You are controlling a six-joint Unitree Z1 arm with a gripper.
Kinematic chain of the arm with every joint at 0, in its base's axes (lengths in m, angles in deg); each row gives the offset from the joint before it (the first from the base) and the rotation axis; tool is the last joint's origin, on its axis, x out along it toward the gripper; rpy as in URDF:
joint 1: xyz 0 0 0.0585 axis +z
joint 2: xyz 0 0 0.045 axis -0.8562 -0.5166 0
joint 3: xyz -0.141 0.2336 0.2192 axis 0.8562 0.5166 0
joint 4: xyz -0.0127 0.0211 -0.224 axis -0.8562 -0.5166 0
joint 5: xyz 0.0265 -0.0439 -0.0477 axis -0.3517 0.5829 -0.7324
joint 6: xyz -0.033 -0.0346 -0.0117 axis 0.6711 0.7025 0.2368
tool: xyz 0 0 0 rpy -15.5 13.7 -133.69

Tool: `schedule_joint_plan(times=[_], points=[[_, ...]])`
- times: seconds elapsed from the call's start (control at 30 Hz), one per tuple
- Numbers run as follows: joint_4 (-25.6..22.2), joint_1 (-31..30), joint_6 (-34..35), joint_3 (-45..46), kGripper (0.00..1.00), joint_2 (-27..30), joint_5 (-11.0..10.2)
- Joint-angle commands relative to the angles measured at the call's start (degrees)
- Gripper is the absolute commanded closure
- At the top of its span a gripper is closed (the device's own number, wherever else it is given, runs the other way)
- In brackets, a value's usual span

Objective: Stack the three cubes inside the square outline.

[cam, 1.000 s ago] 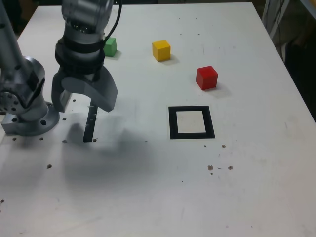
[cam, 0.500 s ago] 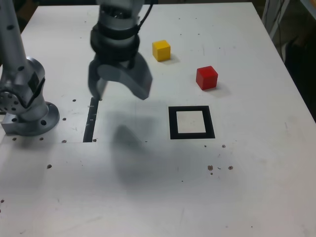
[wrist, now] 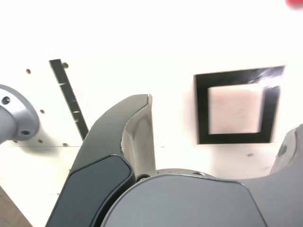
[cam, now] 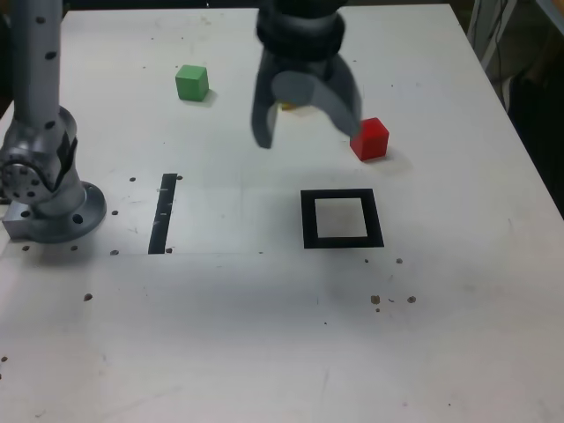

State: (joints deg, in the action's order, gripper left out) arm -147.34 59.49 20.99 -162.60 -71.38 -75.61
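Claw [cam: 308, 135]: open, its two fingers spread wide apart and pointing down above the white table [cam: 220, 352]; somewhat blurred in the exterior view. Relative to both earlier frames, it has travelled toward the exterior view's right, and the arm [cam: 37, 70] has swung with it.

Yellow cube [cam: 289, 107]: seen behind the claw, between the fingers as the exterior view shows them. Only a sliver of its lower part shows; it was fully visible in both earlier frames.

Red cube [cam: 371, 140]: on the table, appears just beside the claw's finger on the exterior view's right, the finger slightly overlapping it in that view. Position unchanged. In the wrist view, only a blurred red bit shows at a corner.

Square outline [cam: 310, 220]: lower in the exterior view than the claw and a little to that view's right; unmoved. The wrist view shows its black frame whole, with a glare patch on one corner.

Green cube [cam: 191, 83]: on the table, to the exterior view's left of the claw. Partly covered at first, then hidden, now wholly visible.

Black strip [cam: 163, 214]: farther down and left of the claw in the exterior view, unchanged. Arm base [cam: 57, 211]: farthest left, same spot.
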Motion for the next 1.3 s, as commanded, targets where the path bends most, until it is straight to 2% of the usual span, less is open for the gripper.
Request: schedule_joint_plan(times=[0.0, 0.17, 0.4, 0.67, 1.27], points=[[-1.6, 1.0, -0.3, -4.5, 0.01, -2.9, 0.0], [-3.8, 4.1, 0.3, -12.1, 0.0, -7.4, 0.0], [-3.6, 8.8, 5.3, -14.9, 0.0, -9.8, 0.9], [-2.7, 9.8, 9.3, -16.8, 0.01, -13.7, 1.6], [-1.3, 12.6, 9.5, -23.0, 0.05, -22.9, 1.0]])
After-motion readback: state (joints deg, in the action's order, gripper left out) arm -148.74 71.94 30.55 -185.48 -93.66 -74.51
